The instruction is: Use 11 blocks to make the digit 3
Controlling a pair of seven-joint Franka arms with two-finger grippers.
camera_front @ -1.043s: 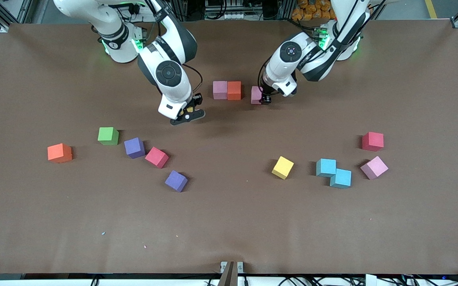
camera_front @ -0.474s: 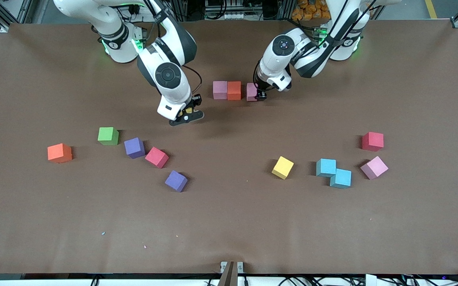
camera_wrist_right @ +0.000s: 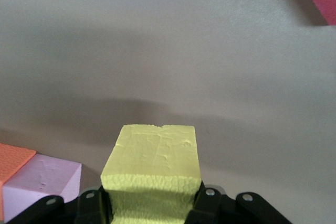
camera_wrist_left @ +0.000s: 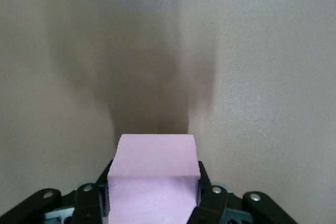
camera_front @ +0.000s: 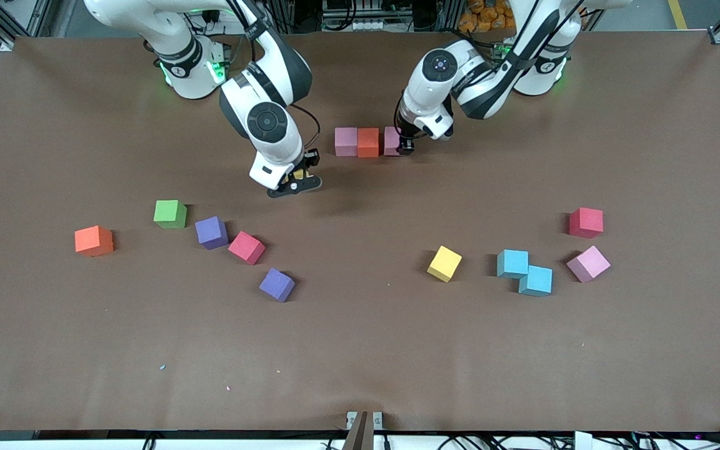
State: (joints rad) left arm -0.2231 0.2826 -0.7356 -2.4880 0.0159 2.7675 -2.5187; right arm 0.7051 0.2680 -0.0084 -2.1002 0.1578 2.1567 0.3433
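Your left gripper clamps a pink block beside the orange block; your right gripper clamps a yellow block above the table.

Matt foam yellow block; matt brown table.

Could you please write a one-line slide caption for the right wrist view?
Right tool shut on a yellow block above the brown table.

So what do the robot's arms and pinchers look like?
Both arms are glossy white with dark grey joints, round dark caps, thin black cables and glowing green lights near the bases. The left gripper and right gripper are small, black, two-fingered claws with silver screws.
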